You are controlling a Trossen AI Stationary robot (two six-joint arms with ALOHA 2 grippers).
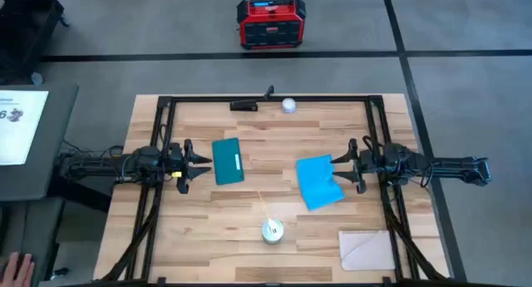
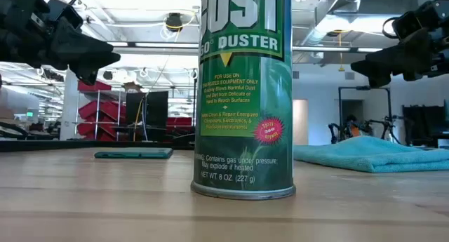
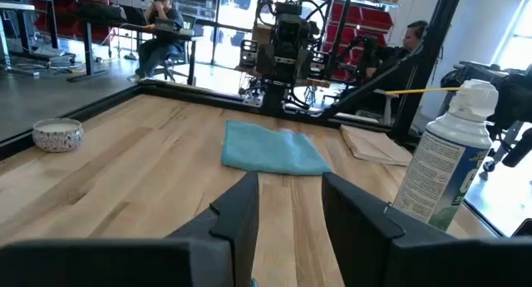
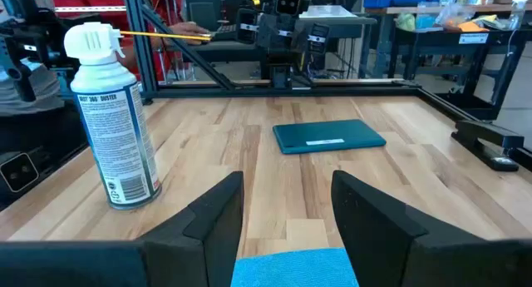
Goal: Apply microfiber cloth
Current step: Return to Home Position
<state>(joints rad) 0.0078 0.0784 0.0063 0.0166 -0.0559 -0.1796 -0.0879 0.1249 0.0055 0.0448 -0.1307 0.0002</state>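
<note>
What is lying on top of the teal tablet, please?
Nothing: the tablet shows a bare teal back with a pale label. The microfiber cloth lies apart, by the right gripper. Its underside is hidden.

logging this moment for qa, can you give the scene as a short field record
microfiber cloth: lying rumpled, unheld
tablet: flat, teal back up, apart from the cloth
duster can: upright, close to the low camera
left pincer: open, empty, beside the tablet
right pincer: open, empty, at the cloth's edge
</note>
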